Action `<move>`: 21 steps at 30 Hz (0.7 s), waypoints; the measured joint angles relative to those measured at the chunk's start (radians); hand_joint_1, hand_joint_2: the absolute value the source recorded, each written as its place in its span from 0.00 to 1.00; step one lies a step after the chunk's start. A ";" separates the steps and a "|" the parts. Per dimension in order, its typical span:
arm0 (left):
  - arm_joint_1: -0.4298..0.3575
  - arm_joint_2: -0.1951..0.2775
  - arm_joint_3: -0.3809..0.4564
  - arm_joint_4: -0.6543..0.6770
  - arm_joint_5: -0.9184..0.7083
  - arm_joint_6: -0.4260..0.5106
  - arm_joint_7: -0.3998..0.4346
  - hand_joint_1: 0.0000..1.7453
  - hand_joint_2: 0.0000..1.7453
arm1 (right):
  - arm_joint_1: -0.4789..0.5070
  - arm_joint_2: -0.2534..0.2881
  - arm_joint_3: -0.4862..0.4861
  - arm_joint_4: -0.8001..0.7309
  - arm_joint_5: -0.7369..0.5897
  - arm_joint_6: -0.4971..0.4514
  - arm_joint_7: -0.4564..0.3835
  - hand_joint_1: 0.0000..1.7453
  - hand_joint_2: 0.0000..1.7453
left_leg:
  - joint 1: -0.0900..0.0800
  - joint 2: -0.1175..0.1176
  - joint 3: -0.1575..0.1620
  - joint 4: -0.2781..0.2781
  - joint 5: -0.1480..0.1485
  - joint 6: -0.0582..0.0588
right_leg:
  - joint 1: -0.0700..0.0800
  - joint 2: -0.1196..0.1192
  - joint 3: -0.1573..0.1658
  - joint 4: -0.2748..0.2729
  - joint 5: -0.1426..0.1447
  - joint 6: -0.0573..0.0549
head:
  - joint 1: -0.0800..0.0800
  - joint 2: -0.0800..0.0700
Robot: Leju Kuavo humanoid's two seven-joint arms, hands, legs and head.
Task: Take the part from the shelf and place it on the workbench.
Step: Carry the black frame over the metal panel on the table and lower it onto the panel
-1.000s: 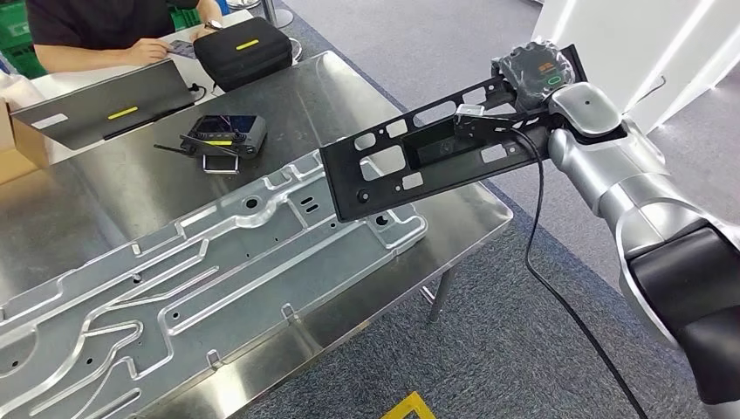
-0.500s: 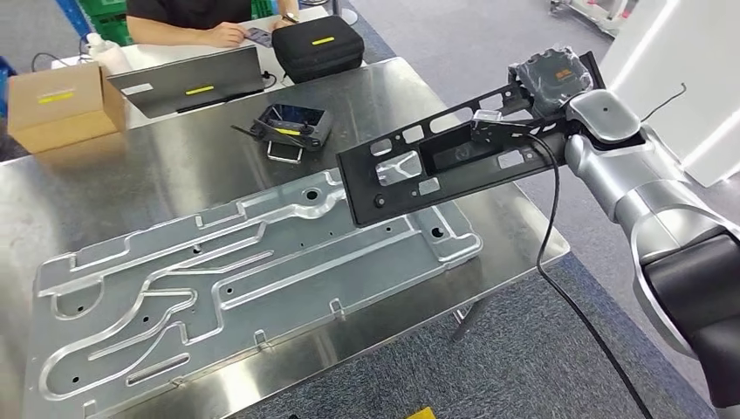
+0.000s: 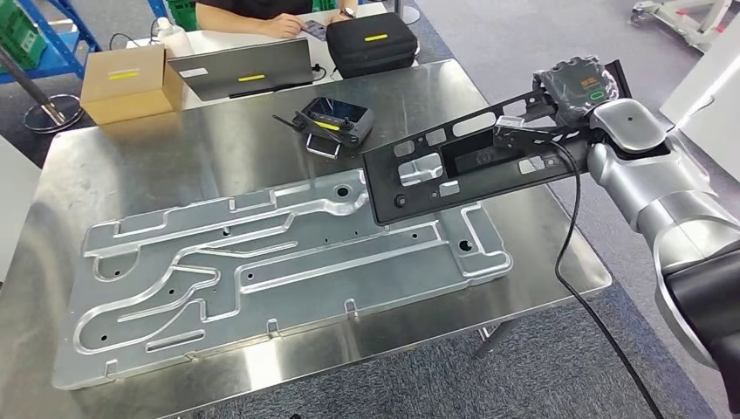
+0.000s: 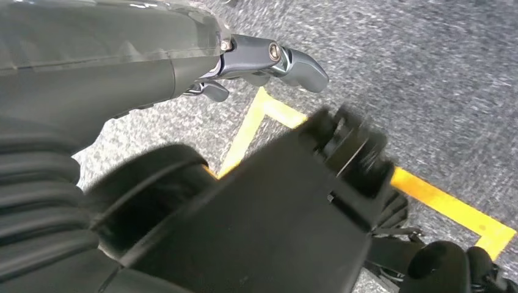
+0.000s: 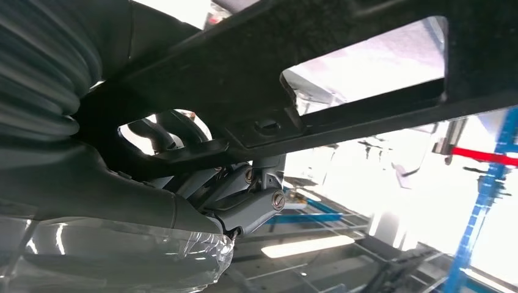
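At the upper left of the head view a cardboard box point(image 3: 128, 83) sits on the steel workbench point(image 3: 209, 161), with an open laptop point(image 3: 246, 72), a person's forearms at the top edge, a black case point(image 3: 371, 43) and a handheld controller point(image 3: 336, 120) to its right, while a large machined aluminium plate point(image 3: 262, 262) lies flat across the middle. Right of centre, the long black part point(image 3: 462, 166) hangs above the plate's right end and the bench's right edge, tilted up toward the upper right, where the right hand point(image 3: 576, 87) grips its far end. The left hand point(image 4: 269, 61) appears in its wrist view over grey carpet with yellow floor tape point(image 4: 440, 201), fingers open and nothing in them.
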 joint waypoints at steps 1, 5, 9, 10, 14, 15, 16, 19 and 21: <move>0.001 0.000 0.000 0.000 0.000 0.000 0.000 0.00 1.00 | 0.003 -0.002 -0.002 -0.004 -0.001 0.001 0.000 1.00 1.00 | 0.001 0.001 0.004 -0.009 0.016 0.001 | 0.001 -0.006 0.002 0.000 -0.001 0.001 | 0.000 0.000; 0.001 0.001 0.002 0.000 0.000 0.000 -0.001 0.00 1.00 | 0.005 -0.009 -0.015 -0.018 -0.004 0.003 -0.001 1.00 1.00 | -0.006 0.013 0.125 -0.250 0.122 0.022 | 0.006 -0.025 0.010 -0.001 -0.007 0.012 | 0.000 0.000; 0.005 0.002 0.005 0.000 0.000 0.000 -0.001 0.00 1.00 | 0.006 -0.019 -0.024 -0.024 -0.006 0.004 -0.006 1.00 1.00 | -0.009 0.011 0.141 -0.291 0.128 0.025 | 0.010 -0.031 0.011 -0.003 -0.008 0.020 | 0.000 0.000; 0.006 0.002 0.006 0.000 0.000 0.000 -0.001 0.00 1.00 | 0.006 -0.020 -0.025 -0.026 -0.006 0.004 -0.008 1.00 1.00 | -0.010 0.010 0.141 -0.291 0.128 0.026 | 0.009 -0.032 0.012 -0.006 -0.006 0.022 | 0.000 0.000; 0.005 0.002 0.008 0.000 -0.002 0.005 -0.003 0.00 1.00 | 0.005 -0.020 -0.030 -0.028 -0.004 0.000 -0.009 1.00 1.00 | -0.011 0.010 0.140 -0.291 0.128 0.034 | 0.008 -0.032 0.017 -0.017 -0.001 0.031 | 0.000 0.000; 0.005 0.002 0.008 0.000 -0.003 0.007 -0.004 0.00 1.00 | 0.005 -0.019 -0.031 -0.028 -0.002 -0.003 -0.008 1.00 1.00 | -0.011 0.010 0.140 -0.291 0.128 0.036 | 0.008 -0.032 0.018 -0.019 0.000 0.032 | 0.000 0.000; 0.005 0.002 0.008 0.000 -0.003 0.009 -0.005 0.00 1.00 | 0.006 -0.019 -0.031 -0.028 0.000 -0.008 -0.006 1.00 1.00 | -0.011 0.010 0.140 -0.291 0.128 0.037 | 0.008 -0.032 0.018 -0.020 0.001 0.034 | 0.000 0.000; 0.005 0.002 0.008 0.000 -0.003 0.012 -0.007 0.00 1.00 | 0.013 -0.019 -0.031 -0.027 0.004 -0.025 0.000 1.00 1.00 | -0.012 0.010 0.139 -0.290 0.128 0.040 | 0.008 -0.032 0.019 -0.022 0.003 0.037 | 0.000 0.000; 0.005 0.002 0.009 0.000 -0.003 0.013 -0.007 0.00 1.00 | 0.018 -0.019 -0.033 -0.025 0.002 -0.030 0.001 1.00 1.00 | -0.012 0.010 0.139 -0.290 0.129 0.040 | 0.007 -0.032 0.019 -0.022 0.004 0.037 | 0.000 0.000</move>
